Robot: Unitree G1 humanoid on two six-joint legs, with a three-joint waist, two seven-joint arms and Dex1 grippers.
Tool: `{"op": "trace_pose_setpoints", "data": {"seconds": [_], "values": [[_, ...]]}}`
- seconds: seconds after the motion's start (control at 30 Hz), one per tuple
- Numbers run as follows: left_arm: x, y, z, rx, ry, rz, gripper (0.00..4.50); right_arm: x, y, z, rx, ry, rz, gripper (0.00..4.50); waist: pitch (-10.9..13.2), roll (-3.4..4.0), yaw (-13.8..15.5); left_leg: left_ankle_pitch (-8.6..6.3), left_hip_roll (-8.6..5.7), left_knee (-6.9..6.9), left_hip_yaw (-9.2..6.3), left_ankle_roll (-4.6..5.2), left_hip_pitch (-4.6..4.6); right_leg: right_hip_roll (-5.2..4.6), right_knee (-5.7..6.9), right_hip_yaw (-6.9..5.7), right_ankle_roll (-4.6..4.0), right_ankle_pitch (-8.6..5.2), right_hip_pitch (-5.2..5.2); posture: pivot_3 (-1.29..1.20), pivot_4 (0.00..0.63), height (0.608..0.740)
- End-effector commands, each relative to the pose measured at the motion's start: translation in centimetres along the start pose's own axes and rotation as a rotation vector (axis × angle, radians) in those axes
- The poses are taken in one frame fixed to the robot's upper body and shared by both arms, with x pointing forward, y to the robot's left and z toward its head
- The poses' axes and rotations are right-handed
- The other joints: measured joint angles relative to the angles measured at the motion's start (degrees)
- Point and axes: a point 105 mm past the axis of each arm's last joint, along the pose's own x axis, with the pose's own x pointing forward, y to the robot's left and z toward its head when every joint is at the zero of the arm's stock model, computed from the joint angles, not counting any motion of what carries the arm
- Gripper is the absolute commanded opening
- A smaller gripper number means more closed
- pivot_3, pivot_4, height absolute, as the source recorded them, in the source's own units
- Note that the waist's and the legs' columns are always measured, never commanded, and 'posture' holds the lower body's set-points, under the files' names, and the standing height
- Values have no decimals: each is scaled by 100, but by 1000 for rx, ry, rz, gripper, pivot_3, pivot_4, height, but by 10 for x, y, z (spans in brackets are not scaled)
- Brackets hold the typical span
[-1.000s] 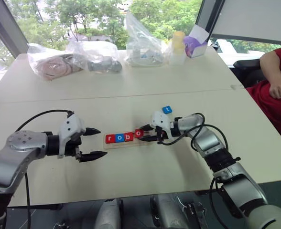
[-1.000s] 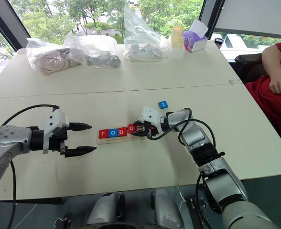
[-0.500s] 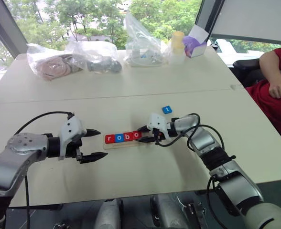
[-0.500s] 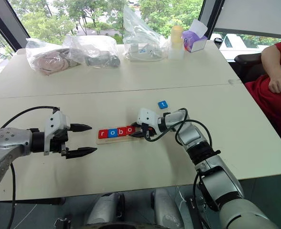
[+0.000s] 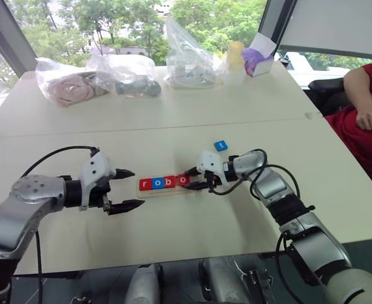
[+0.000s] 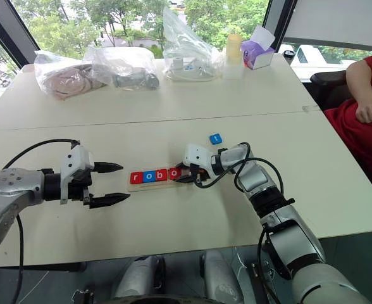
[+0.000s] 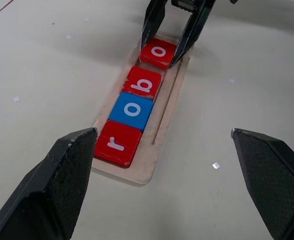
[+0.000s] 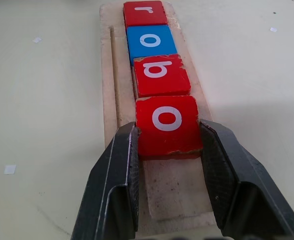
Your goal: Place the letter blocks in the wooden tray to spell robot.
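Observation:
The wooden tray (image 5: 164,189) lies mid-table with a red r (image 7: 117,144), a blue o (image 7: 133,110), a red b (image 7: 143,83) and a second red o (image 8: 168,125) in a row. My right gripper (image 5: 189,178) is at the tray's right end, shut on that last red o, one finger on each side of it. The tray slot behind this block is bare. A blue t block (image 5: 221,145) lies loose on the table just beyond the right wrist. Left of the tray, my left gripper (image 5: 134,188) hovers wide open, holding nothing and pointing at the tray's left end.
Several clear plastic bags (image 5: 97,79) with goods, a bottle (image 5: 235,62) and a purple box (image 5: 259,60) line the table's far side. A person in red (image 5: 366,120) sits at the right edge. A seam (image 5: 173,126) crosses the table behind the tray.
The right gripper has dipped slightly, and the red o it holds now sits lower, in line with the other blocks. The blue t shows fully beyond the wrist. The left arm has not moved.

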Motion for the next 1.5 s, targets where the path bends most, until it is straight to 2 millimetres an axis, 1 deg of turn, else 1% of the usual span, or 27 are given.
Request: {"op": "trace_pose_setpoints", "data": {"seconds": [0.03,0.23,0.3,0.33,0.43,0.47,0.7,0.77,0.83,0.9,0.93,0.97,1.03,1.1,1.13,1.2,1.27,1.4,1.5], "values": [[1,0,7,31,-13,3,4500,3,-2,10,-40,-18,0,1158,0,0,1,0,0,0,0,0,0,0,0,0,0,0,0,0,150,740],[1,-1,7,30,-14,6,4500,7,-4,10,-32,-23,-1,1158,0,0,0,0,0,0,0,0,1,0,0,0,1,0,0,0,150,740],[1,-1,7,27,-17,10,4500,7,-4,10,-42,-19,2,2207,0,0,1,0,0,0,0,0,0,0,0,0,1,0,0,0,150,740],[0,-1,7,27,-17,11,4500,7,-4,10,-47,-17,0,2574,0,0,0,0,0,0,0,0,0,0,0,0,1,1,0,0,150,740],[0,-1,6,26,-16,14,4500,5,-6,11,-58,-14,-11,4142,0,0,1,0,0,0,0,0,0,-1,0,0,1,1,0,0,150,740],[0,-1,6,26,-17,14,4500,4,-7,13,-65,-14,-17,4463,0,0,2,0,0,0,0,0,0,-1,0,0,1,0,0,0,150,740],[4,0,7,30,-25,11,4500,-4,-16,21,-44,-54,-81,4463,0,0,3,0,0,0,0,0,0,-1,0,0,0,0,0,0,150,740],[3,0,10,31,-37,15,4500,-19,-27,28,35,-114,-161,4463,0,1,3,0,0,0,0,0,0,-1,0,0,0,0,0,0,150,740],[2,0,13,27,-54,21,4500,-31,-34,34,97,-159,-220,4463,0,0,6,0,1,0,-1,0,-4,-2,0,0,1,1,-3,0,150,740],[3,3,28,15,-136,46,4500,-58,-50,37,185,-210,-383,4463,0,1,16,0,1,0,-2,0,-5,-2,0,0,10,6,-3,0,150,740],[3,4,33,12,-165,55,4500,-67,-55,37,214,-225,-439,4463,0,0,38,0,3,0,-3,0,-7,-5,0,0,11,6,-3,0,150,740],[4,5,41,7,-204,59,4500,-79,-62,35,262,-233,-541,4463,-1,-3,42,0,3,3,-9,0,-14,-5,-1,-2,11,6,-3,0,150,740],[7,5,48,5,-235,61,4500,-94,-70,28,335,-224,-682,4463,-2,-4,34,0,1,10,-12,0,-25,-5,-1,-2,20,11,-8,0,150,740],[11,4,51,15,-232,48,4500,-102,-71,20,382,-185,-780,4463,-2,-4,20,0,-5,9,-10,0,-25,-5,-2,0,23,13,-9,0,150,740],[16,5,53,13,-242,34,4500,-102,-71,4,413,-88,-838,4463,-2,-4,10,0,-6,9,-10,0,-23,-4,-2,0,23,13,-9,0,150,740],[25,7,55,20,-251,13,4500,-99,-69,-10,489,-19,-895,4463,-3,-3,8,0,-7,6,-7,0,-21,-3,-2,1,23,12,-10,0,150,740],[32,12,56,40,-250,6,4500,-94,-70,-15,554,-10,-934,4463,-3,-3,-25,0,-7,7,-3,0,-21,1,-2,5,22,14,-13,0,150,740],[42,23,61,81,-252,4,4500,-74,-72,-21,604,17,-941,4463,-3,-3,-57,0,-6,6,-4,0,-22,10,0,7,23,15,-16,0,150,740],[45,26,60,89,-241,17,4500,-62,-72,-29,618,47,-934,4463,-3,-3,-70,0,-7,6,-3,0,-30,7,-2,7,25,15,-20,0,150,740]]}}
